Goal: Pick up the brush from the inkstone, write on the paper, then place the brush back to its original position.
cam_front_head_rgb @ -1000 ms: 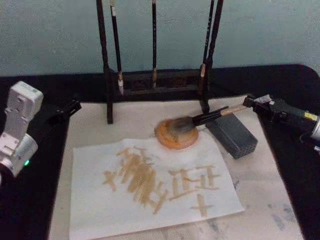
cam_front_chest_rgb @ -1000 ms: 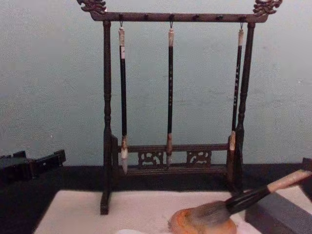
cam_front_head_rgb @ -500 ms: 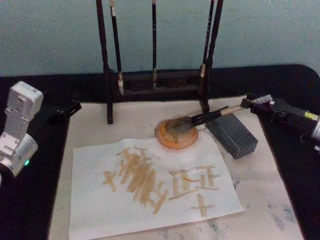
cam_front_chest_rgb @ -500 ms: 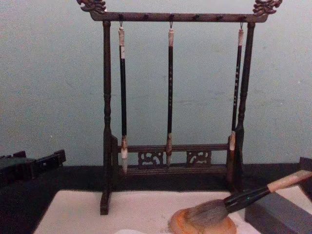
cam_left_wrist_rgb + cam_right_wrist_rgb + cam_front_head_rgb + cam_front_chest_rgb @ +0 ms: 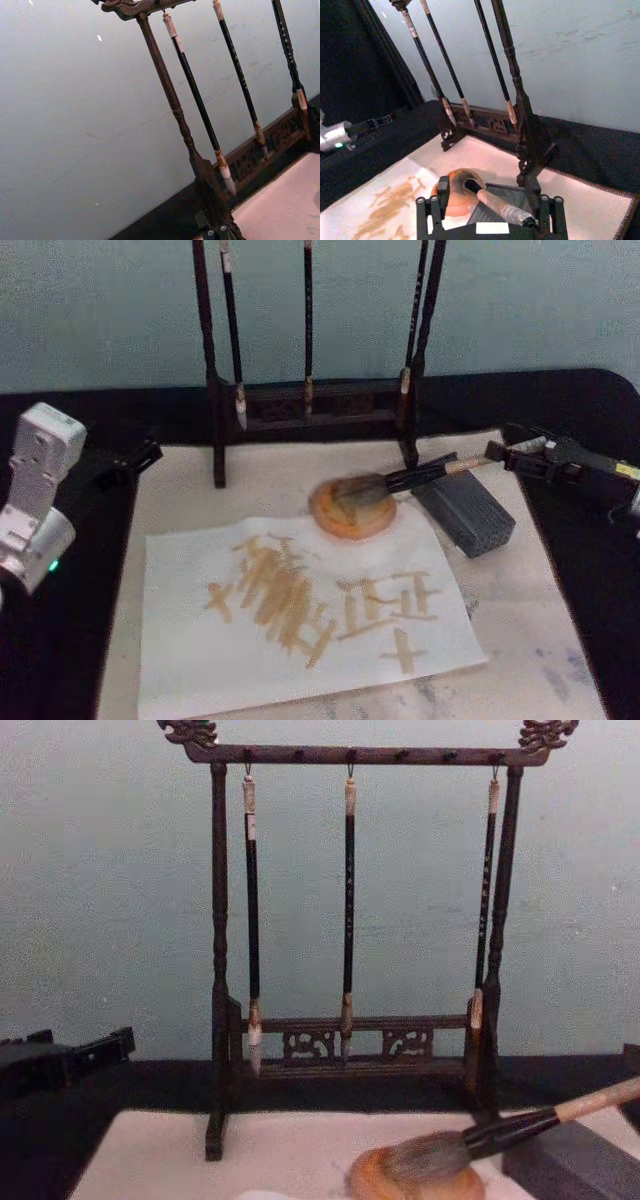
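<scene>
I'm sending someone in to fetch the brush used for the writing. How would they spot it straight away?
In front of the tall dark brush stand, find the round orange inkstone on the pale mat. The brush lies with its head in that dish. Unlike the three slim hanging brushes, it has fat grey-brown bristles and a thick beige handle.

brush rack (image 5: 310, 390) blocks behind inkstone (image 5: 352, 508); grey block (image 5: 463, 508) crowds its right.

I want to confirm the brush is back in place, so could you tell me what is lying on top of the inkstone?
The brush rests its bristle head on the inkstone, handle propped on the grey block. The bristles cover the dish's middle.
</scene>
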{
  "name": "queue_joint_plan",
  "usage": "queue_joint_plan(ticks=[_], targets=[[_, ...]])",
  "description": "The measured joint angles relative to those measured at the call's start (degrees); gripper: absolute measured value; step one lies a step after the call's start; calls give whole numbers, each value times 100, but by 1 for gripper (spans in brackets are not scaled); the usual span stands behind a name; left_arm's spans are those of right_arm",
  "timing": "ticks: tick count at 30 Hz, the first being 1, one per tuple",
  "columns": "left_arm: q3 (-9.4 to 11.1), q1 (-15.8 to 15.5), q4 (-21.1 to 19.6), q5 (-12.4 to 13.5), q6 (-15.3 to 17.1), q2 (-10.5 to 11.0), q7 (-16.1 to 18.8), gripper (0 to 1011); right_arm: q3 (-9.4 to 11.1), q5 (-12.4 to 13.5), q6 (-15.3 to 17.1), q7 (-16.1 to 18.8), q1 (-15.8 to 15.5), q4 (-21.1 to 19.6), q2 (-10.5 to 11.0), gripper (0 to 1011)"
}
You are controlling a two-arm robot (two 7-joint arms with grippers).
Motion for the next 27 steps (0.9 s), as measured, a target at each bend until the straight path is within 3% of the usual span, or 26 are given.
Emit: queue_joint_plan(ticks=[3, 27], targets=[[0, 0, 0, 0, 0, 0, 0, 1000, -4, -50, 3, -71, -6, -57, 38, 1008], [0, 0, 0, 0, 0, 0, 0, 1002, 85, -162, -1, -284, -138, -214, 260, 1008]])
